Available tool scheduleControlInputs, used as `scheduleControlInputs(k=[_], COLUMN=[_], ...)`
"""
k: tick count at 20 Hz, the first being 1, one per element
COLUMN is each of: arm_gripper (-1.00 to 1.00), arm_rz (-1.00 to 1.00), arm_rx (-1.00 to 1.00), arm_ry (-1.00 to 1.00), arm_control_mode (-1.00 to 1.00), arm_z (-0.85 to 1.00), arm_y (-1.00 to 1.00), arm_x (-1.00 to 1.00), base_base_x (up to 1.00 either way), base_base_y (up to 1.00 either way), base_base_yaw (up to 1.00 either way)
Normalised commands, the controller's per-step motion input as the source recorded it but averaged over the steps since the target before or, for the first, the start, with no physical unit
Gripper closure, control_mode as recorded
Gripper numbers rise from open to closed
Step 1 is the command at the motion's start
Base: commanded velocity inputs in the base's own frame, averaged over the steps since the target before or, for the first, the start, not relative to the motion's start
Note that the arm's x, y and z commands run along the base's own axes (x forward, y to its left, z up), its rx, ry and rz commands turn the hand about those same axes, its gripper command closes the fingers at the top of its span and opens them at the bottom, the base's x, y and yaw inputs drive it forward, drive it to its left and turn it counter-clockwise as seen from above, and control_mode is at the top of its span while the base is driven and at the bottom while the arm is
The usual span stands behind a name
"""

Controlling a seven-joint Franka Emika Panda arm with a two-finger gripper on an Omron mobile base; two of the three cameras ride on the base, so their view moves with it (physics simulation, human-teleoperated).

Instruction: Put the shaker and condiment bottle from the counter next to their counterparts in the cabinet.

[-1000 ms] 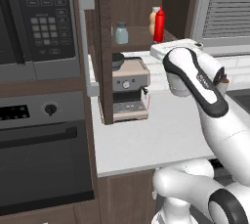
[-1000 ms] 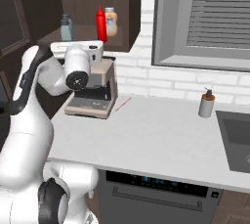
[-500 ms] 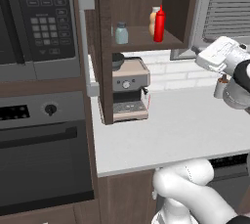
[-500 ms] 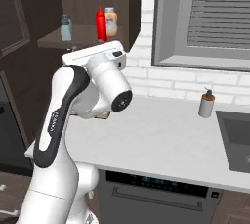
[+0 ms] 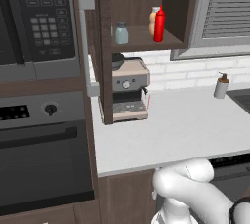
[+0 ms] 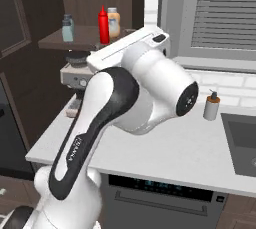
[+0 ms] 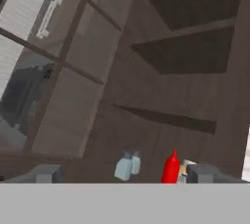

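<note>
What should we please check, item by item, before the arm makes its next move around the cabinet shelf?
1. Slim bright red squeeze bottle upright on the shelf of the dark brown wooden wall cabinet: ok.
2. Red bottle beside the rounded peach-orange bottle with a whitish cap: ok; whether they touch, cannot tell.
3. Small squat grey-blue translucent jar with a darker cap upright on the same shelf: ok.
4. Jar next to a matching counterpart: the hand view shows two jars close together: ok.
5. Hand open and holding nothing: ok.
6. Cabinet door with the long grey bar handle open: ok.
</note>
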Motion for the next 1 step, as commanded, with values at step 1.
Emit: scheduleControlInputs(k=[1], arm_gripper=[-1.0], arm_rz=[0.0], arm_rx=[-0.14], arm_ry=[0.02], arm_control_mode=[-1.0], arm_z=[0.8], arm_y=[-1.0], arm_x=[-1.0], base_base_x=[0.0], base_base_y=[0.0], base_base_yaw=[0.0])
